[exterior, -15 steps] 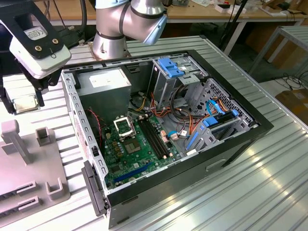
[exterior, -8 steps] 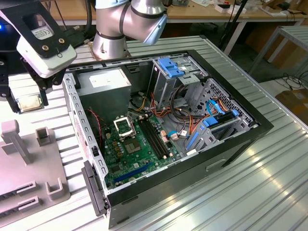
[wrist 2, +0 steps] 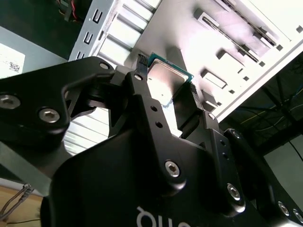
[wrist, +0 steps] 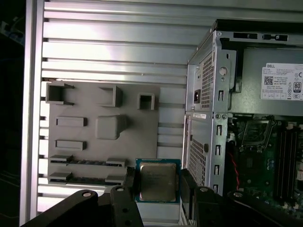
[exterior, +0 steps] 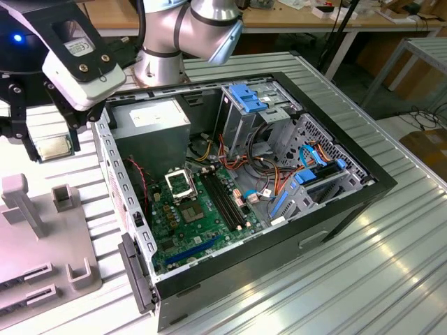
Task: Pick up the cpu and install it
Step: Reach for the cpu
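Tool (wrist: 158, 176) tight on the cpu (wrist: 157, 187); socket frame (exterior: 180, 184) on motherboard (exterior: 183, 234) in exterior view.

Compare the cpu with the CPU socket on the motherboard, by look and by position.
Look: the cpu has a silver-grey metal top with a thin green rim, while the CPU socket is a bright silver metal frame.
Position: the cpu is gripped in the end effector outside the computer case, near the grey fixture plate. The CPU socket sits on the green motherboard inside the case.
Both are square.
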`<state>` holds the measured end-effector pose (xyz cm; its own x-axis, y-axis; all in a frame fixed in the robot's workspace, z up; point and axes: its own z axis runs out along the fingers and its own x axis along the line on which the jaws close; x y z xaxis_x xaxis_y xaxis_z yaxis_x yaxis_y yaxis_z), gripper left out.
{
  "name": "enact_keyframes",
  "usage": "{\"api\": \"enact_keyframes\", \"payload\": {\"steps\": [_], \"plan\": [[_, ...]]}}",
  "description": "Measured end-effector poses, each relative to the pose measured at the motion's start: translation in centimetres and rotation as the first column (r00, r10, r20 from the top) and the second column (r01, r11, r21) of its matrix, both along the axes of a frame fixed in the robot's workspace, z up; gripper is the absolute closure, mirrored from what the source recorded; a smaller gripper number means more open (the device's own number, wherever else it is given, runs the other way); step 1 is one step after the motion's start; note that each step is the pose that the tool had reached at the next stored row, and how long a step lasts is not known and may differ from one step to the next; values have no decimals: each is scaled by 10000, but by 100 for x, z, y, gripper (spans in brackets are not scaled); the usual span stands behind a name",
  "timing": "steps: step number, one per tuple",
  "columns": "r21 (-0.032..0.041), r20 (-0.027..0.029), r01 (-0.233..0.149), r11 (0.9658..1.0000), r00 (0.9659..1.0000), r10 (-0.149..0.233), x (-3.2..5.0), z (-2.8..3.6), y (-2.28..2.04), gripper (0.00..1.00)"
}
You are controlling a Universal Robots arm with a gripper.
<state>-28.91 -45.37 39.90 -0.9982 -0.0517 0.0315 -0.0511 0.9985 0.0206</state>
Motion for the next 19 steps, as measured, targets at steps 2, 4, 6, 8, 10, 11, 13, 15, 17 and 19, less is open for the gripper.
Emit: {"api": "enact_keyframes", "payload": {"steps": [2, 4, 6, 8, 10, 11, 13, 15, 17, 19], "plan": [[1, -1, 2, 10000, 10000, -2, 26, 0, -6, 53], [0, -3, 5, 10000, 10000, -5, 70, 0, -12, 53], [0, -3, 6, 10000, 10000, -6, 98, 0, -13, 53], [0, -4, 7, 10000, 10000, -7, 123, 0, -14, 53], [0, -4, 7, 10000, 10000, -7, 150, 0, -14, 53], [1, -5, 8, 10000, 10000, -8, 168, 0, -15, 53], [1, -5, 9, 10000, 10000, -9, 188, 0, -16, 53], [0, -6, 9, 10000, 10000, -9, 217, 0, -17, 53], [0, -7, 9, 10000, 10000, -9, 244, 0, -17, 53], [0, -8, 10, 10000, 10000, -10, 272, 0, -17, 53]]}}
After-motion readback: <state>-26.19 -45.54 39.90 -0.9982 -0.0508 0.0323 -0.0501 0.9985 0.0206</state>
